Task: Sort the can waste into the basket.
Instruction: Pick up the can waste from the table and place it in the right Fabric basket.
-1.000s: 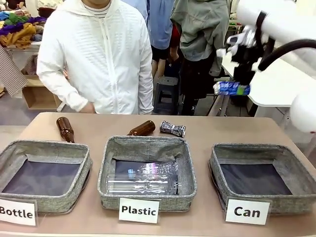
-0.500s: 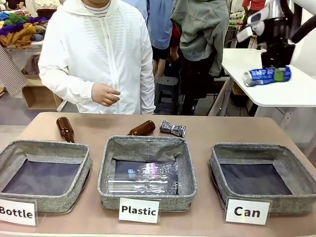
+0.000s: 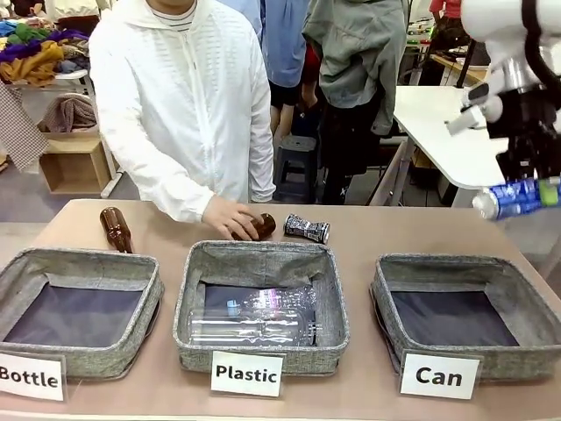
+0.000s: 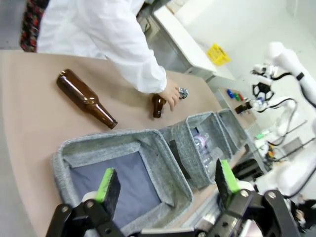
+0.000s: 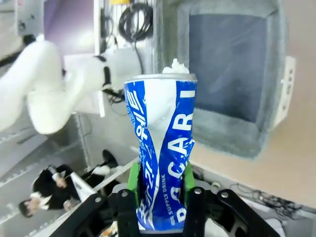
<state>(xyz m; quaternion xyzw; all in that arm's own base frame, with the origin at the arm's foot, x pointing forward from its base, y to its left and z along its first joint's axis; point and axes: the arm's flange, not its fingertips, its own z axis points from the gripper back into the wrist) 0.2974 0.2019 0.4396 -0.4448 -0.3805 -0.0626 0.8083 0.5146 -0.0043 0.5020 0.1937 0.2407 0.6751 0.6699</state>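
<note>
My right gripper (image 3: 533, 191) is shut on the blue and white can (image 3: 517, 199), holding it sideways in the air above and to the right of the "Can" basket (image 3: 399, 279). In the right wrist view the dented can (image 5: 163, 143) sits between the green pads (image 5: 133, 178), with the basket (image 5: 217, 131) below and beyond it. The crushed dark can (image 3: 307, 229) lies on the table behind the middle basket. My left gripper (image 4: 167, 182) is open off to the side of the "Bottle" basket (image 4: 89, 148).
The "Plastic" basket (image 3: 197, 281) holds a clear plastic bottle (image 3: 254, 324). One brown bottle (image 3: 116, 230) lies at the back left. A person's hand (image 3: 230, 217) rests on a second brown bottle (image 3: 261, 225) beside the crushed can. A white table (image 3: 447, 132) stands behind on the right.
My right gripper has carried the blue can rightward and lower, toward the picture's right edge. The person's hand has come down onto the brown bottle behind the middle basket.
</note>
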